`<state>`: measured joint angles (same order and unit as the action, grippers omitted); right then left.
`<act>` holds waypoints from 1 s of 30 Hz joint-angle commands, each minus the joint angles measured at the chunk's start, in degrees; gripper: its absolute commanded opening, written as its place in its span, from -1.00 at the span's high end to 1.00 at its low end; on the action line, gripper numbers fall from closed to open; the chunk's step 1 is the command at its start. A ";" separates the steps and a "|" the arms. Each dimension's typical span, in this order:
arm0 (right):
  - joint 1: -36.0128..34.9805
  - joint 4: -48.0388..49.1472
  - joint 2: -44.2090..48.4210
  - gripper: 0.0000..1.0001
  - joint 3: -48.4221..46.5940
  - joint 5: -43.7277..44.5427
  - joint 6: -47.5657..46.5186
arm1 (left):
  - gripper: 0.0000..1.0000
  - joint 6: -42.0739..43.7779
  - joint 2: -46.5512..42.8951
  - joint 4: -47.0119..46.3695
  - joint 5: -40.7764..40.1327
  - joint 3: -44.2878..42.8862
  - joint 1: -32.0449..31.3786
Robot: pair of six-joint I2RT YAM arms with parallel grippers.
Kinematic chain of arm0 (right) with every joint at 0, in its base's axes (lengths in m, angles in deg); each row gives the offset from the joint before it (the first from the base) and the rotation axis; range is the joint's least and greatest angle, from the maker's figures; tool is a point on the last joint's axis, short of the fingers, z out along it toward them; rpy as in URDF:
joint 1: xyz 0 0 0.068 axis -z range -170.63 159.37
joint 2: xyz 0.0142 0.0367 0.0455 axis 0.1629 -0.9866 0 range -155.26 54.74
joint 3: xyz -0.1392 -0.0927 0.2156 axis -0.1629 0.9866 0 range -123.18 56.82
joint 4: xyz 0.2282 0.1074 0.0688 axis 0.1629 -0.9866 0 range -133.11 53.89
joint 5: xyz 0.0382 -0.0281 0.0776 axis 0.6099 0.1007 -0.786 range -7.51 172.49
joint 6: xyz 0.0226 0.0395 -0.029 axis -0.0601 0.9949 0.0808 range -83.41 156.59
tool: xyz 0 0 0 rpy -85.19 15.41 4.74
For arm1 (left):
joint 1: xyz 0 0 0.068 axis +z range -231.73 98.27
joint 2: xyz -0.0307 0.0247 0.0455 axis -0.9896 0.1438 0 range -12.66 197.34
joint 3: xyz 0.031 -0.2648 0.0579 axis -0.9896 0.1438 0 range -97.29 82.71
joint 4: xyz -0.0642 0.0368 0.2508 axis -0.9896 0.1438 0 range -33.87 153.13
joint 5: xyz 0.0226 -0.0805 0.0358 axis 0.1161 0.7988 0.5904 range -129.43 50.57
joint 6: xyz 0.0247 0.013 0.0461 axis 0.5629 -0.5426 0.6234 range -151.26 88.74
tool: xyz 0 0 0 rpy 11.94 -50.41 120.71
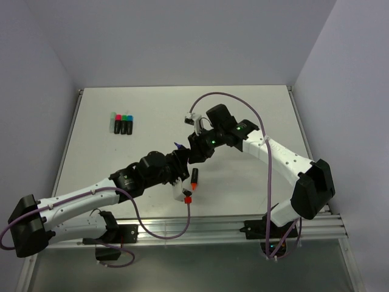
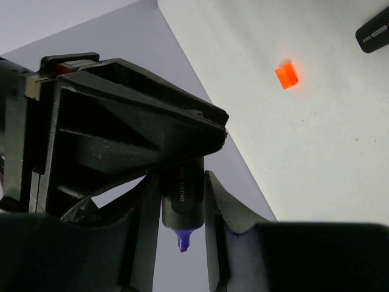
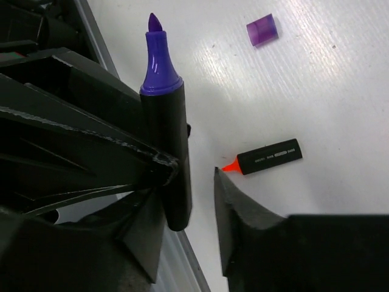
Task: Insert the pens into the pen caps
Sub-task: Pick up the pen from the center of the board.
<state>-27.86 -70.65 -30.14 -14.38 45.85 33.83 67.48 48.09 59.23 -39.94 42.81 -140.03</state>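
Purple pen (image 2: pixel 181 210) is clamped in my left jaws, off the bench (image 3: pixel 340 91); my right jaws stand open around its barrel, touching one side, a gap on the other.

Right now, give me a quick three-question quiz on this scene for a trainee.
1. True or false: the orange pen is capped.
2. What tip colour has the held pen in the left gripper? A green, B purple, C pink.
3. Fill in: the purple cap lies loose on the ____.
Key: 1 false; 2 B; 3 table.
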 commanded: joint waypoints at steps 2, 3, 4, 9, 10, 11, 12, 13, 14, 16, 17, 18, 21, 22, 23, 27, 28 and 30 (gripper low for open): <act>-1.00 2.90 -0.11 0.27 -2.89 0.26 0.04 | 0.99 1.90 0.42 -1.25 4.64 -2.11 -1.11; -1.09 2.90 -0.11 0.32 -2.63 0.26 -0.05 | 0.99 1.55 0.59 -0.90 5.08 -2.37 -1.02; -1.09 2.90 -0.02 0.32 -2.63 0.26 0.04 | 0.99 1.46 0.86 -0.55 5.17 -2.55 -1.11; -1.18 2.90 0.24 0.30 -3.86 1.31 0.65 | 0.99 1.20 1.39 -1.42 4.91 -2.55 -1.11; -1.17 3.08 0.50 0.31 -4.03 1.57 1.09 | 0.99 0.24 1.74 -1.77 4.56 -2.64 -1.11; -1.17 3.17 0.59 0.31 -4.21 1.75 1.44 | 0.99 -0.47 1.91 -2.04 4.38 -2.90 -1.20; -1.17 3.69 0.68 0.31 -4.47 1.75 1.71 | 0.99 -1.17 2.18 -1.52 4.21 -3.25 -1.20; -1.17 4.13 0.94 0.32 -4.39 1.75 2.23 | 0.99 -2.75 2.53 -1.16 4.12 -4.12 -1.20; -1.17 4.66 1.21 0.35 -4.21 1.75 2.50 | 0.99 -3.55 2.70 -1.07 3.94 -4.48 -1.20; -1.17 6.33 2.00 0.51 -3.51 1.93 2.68 | 0.99 -5.30 3.06 -1.60 3.68 -5.01 -1.29; -1.17 6.85 2.26 0.75 -3.25 2.01 2.68 | 0.99 -5.57 3.14 -1.60 3.33 -5.19 -1.29; -1.17 6.95 2.44 0.97 -3.24 2.19 2.68 | 0.99 -5.92 3.23 -1.51 3.24 -5.36 -1.29; -1.17 7.38 3.58 1.00 -2.37 1.93 2.68 | 0.74 -6.98 3.58 -2.56 1.84 -4.93 -1.20; -1.17 7.65 3.93 1.00 -2.02 1.84 2.68 | 0.58 -8.03 3.93 -5.18 1.57 -4.75 -1.29; -1.17 7.91 4.37 1.00 -1.14 1.75 2.68 | 0.42 -8.99 4.20 -6.25 0.79 -4.75 -1.29; -1.00 8.00 6.39 1.00 0.71 2.80 1.71 | -0.29 -15.32 4.73 -6.09 -2.39 -8.86 0.55; -0.91 8.00 6.92 1.00 1.84 3.15 1.54 | -0.57 -17.59 3.42 -4.69 -1.78 -9.75 3.08; -0.30 8.00 8.14 1.00 3.08 3.51 0.92 | -0.99 -19.45 -0.34 0.58 1.45 -11.68 5.91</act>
<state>-28.56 -67.38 -25.35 -12.61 49.10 35.62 54.19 52.51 58.02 -42.72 36.60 -137.63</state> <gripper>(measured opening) 0.218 0.948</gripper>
